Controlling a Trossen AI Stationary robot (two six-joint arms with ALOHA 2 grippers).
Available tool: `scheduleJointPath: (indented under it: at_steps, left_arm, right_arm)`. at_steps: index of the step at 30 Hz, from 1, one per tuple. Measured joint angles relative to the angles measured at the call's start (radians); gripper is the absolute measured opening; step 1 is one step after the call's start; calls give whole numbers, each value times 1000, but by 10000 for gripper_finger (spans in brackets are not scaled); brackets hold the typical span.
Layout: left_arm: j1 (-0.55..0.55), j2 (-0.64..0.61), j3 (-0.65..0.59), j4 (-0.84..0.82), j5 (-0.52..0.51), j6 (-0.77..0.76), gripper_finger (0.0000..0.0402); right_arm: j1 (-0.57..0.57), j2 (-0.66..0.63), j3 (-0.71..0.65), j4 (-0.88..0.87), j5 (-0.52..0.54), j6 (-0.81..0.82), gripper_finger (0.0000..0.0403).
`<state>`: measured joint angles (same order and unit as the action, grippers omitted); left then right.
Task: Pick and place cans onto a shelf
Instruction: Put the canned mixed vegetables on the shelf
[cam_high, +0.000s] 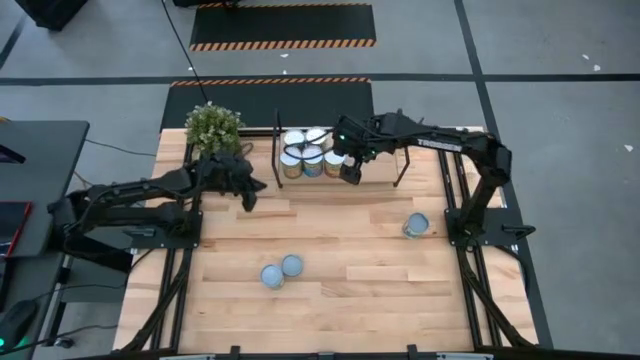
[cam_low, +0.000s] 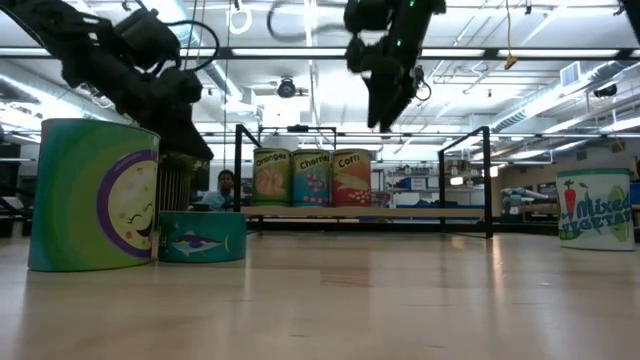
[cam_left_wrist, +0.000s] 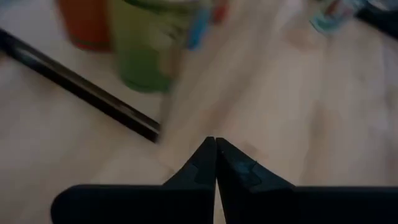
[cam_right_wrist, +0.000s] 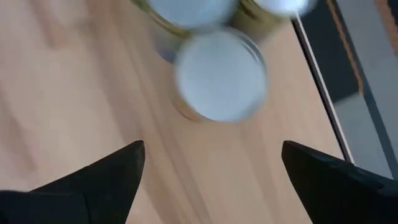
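I note the right pincer (cam_high: 349, 172) spread open, empty, above the shelf (cam_high: 385, 175); nearest loose can (cam_high: 416, 225) stands upright lower right. Left pincer (cam_high: 249, 197) closed.

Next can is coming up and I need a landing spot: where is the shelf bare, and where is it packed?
The shelf is bare from the cluster of cans across to its right-hand bracket. Its left end is crowded, cans standing in two rows, the corn can outermost. The right gripper, jaws open, hangs over that edge.
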<state>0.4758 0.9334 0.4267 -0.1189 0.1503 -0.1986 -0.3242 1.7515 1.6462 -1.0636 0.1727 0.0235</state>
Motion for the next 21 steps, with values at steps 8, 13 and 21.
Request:
scheduleJointPath:
  at_steps: [8, 13, 21]
  left_arm:
    - [-347, -21, 32, -42, -99, -44, 14]
    - [-542, -21, 74, -91, -194, -27, 21]
    - [-710, -20, 84, -153, -361, -102, 128]
  right_arm:
    - [155, -120, -214, 284, -49, -18, 387]
    - [273, -173, -371, 391, -61, -1, 386]
    - [439, -261, -495, 243, 23, 94, 386]
